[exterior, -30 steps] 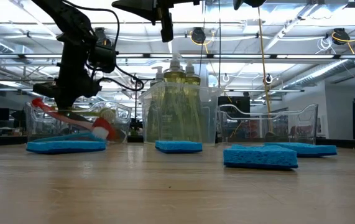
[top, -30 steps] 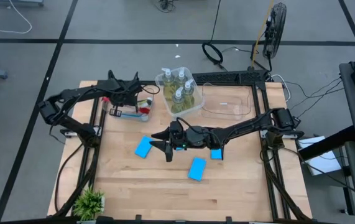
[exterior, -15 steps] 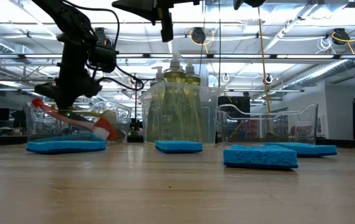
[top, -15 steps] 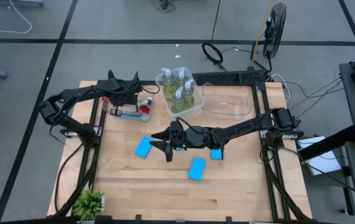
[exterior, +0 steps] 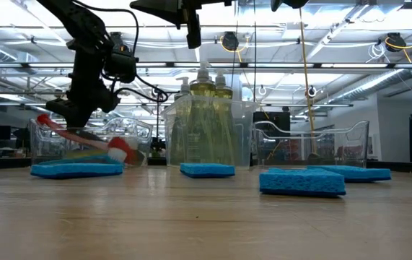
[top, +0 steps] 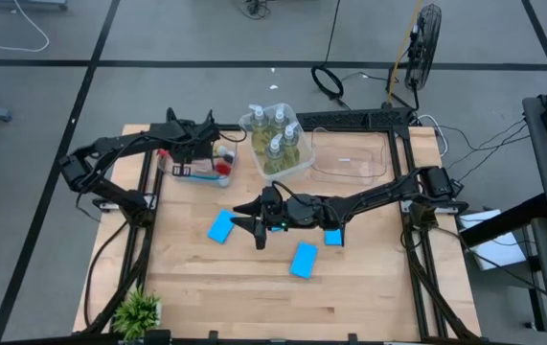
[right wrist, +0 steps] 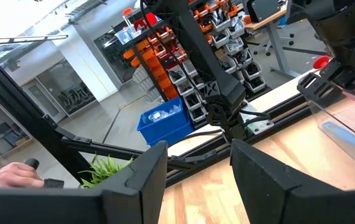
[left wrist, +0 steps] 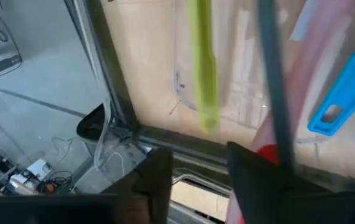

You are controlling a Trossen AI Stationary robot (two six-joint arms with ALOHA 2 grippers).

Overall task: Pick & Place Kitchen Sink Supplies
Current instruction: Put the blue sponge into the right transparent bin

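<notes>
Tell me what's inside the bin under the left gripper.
The left gripper hovers open over the clear bin. Inside lie a red brush, a yellow-green brush and a blue brush. The arm hides part of the bin; I cannot tell whether a black brush is in there.

4 soap bottles [top: 276,134] in middle bin [top: 302,161]; brushes [top: 199,172] in left bin [top: 223,178]; sponges [top: 304,260] in front.
</notes>
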